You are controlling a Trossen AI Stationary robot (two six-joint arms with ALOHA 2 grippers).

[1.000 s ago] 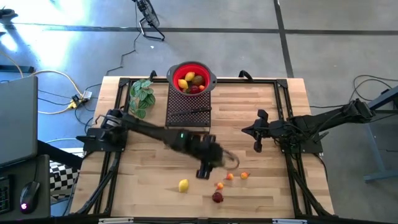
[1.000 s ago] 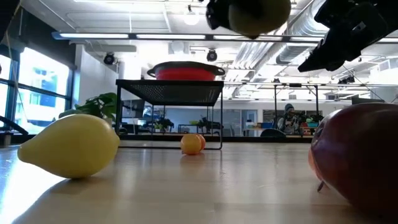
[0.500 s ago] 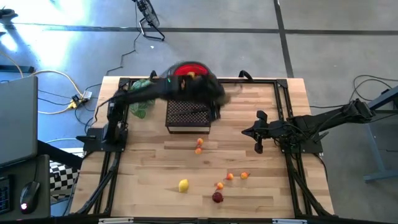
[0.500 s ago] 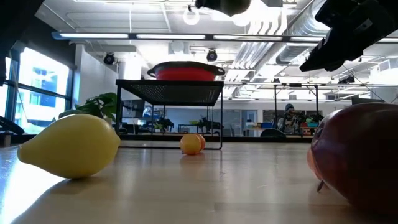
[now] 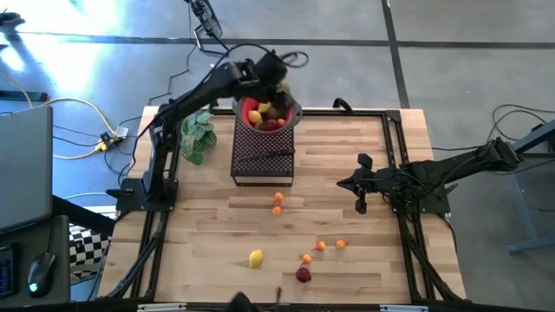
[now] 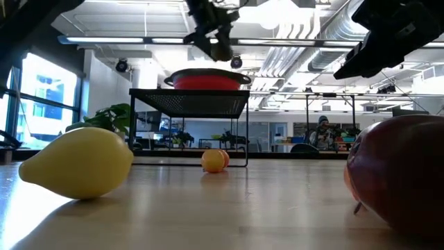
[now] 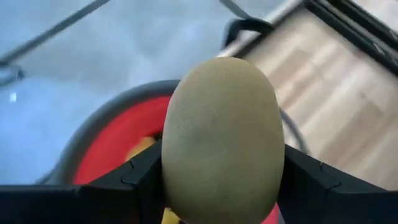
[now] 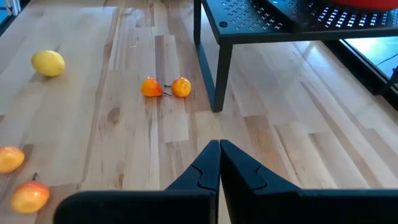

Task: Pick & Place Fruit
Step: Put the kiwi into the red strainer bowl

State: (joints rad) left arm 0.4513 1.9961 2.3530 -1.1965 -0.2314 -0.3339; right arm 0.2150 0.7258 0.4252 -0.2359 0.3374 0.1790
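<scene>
I see the left gripper [image 5: 276,76] above the red bowl [image 5: 291,111] on the black rack [image 5: 262,160], its jaws clamped on a brown kiwi [image 7: 219,140] held over the bowl's rim. The bowl already holds several fruits [image 5: 264,113]; a lemon [image 5: 255,257], a dark red fruit [image 5: 303,275] and small orange ones [image 5: 277,203] lie on the table [image 5: 199,225] in front of the rack. The right gripper [image 8: 219,163] waits to the rack's right, well above the table, fingers pressed together and empty.
</scene>
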